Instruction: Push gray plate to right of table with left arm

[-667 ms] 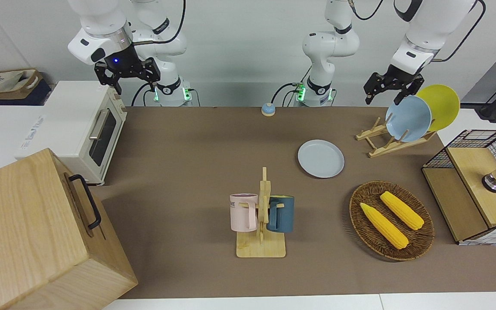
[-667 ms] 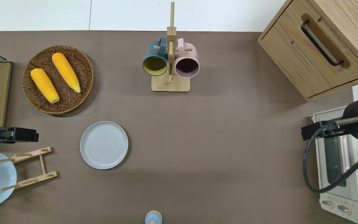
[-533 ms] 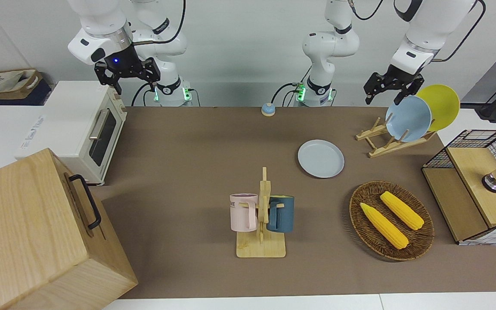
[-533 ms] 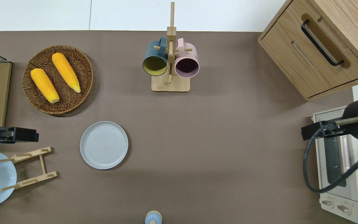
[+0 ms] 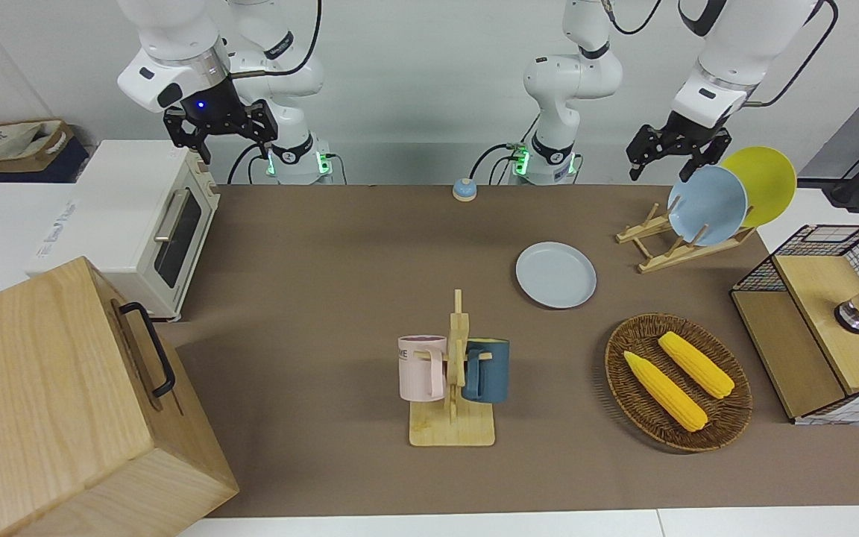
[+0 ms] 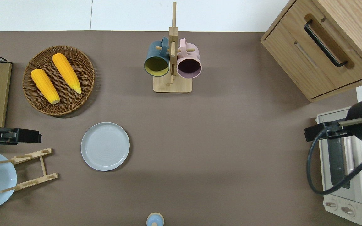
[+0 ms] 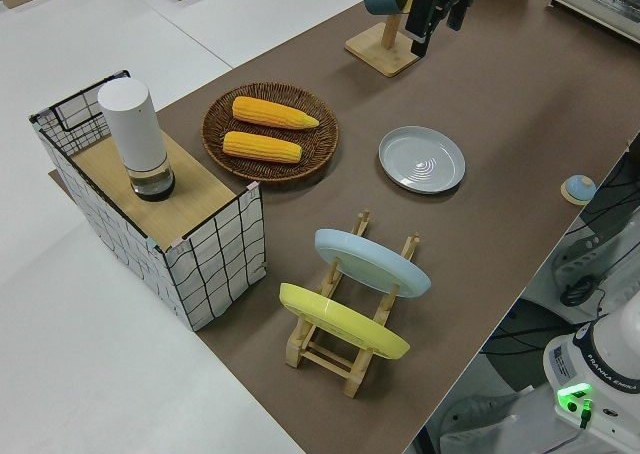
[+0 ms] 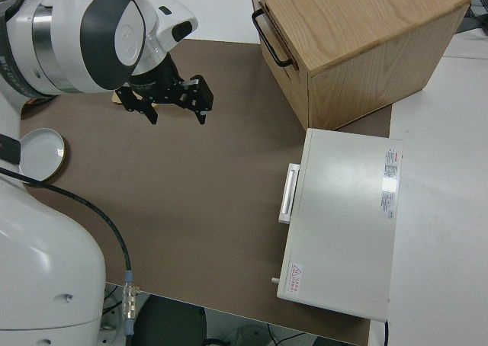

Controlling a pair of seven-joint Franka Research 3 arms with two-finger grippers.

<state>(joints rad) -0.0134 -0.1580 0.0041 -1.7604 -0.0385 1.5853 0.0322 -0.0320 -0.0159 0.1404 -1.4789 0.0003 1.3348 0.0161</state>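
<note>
Now, front view: we see the left gripper (image 5: 668,155) up in the air at the left arm's end of the table (image 5: 325,298), a touch higher and shifted slightly compared with a moment ago; its fingers are spread apart and hold nothing.
Front view, plate: the gray plate (image 5: 555,274) lies flat on the table where it lay before, between the dish rack (image 5: 679,242) and the mug stand (image 5: 453,373), untouched.
Overhead view: we find the left gripper (image 6: 20,137) over bare table just beside the dish rack (image 6: 30,169), having crept a little toward the gray plate (image 6: 105,146); the two are well apart.
Overhead view, neighbours: the corn basket (image 6: 58,80) sits farther from the robots than the plate.
Left side view: the gray plate (image 7: 422,159) rests near the basket (image 7: 270,132), with nothing against its rim.
Right side view: the right gripper (image 8: 169,98) is parked, fingers open and empty.
Meaning for the task: we judge the push has not begun; the left arm is only starting its approach, and it must come down beside the plate's rim on the left arm's end before shoving it toward the right arm's end.
</note>
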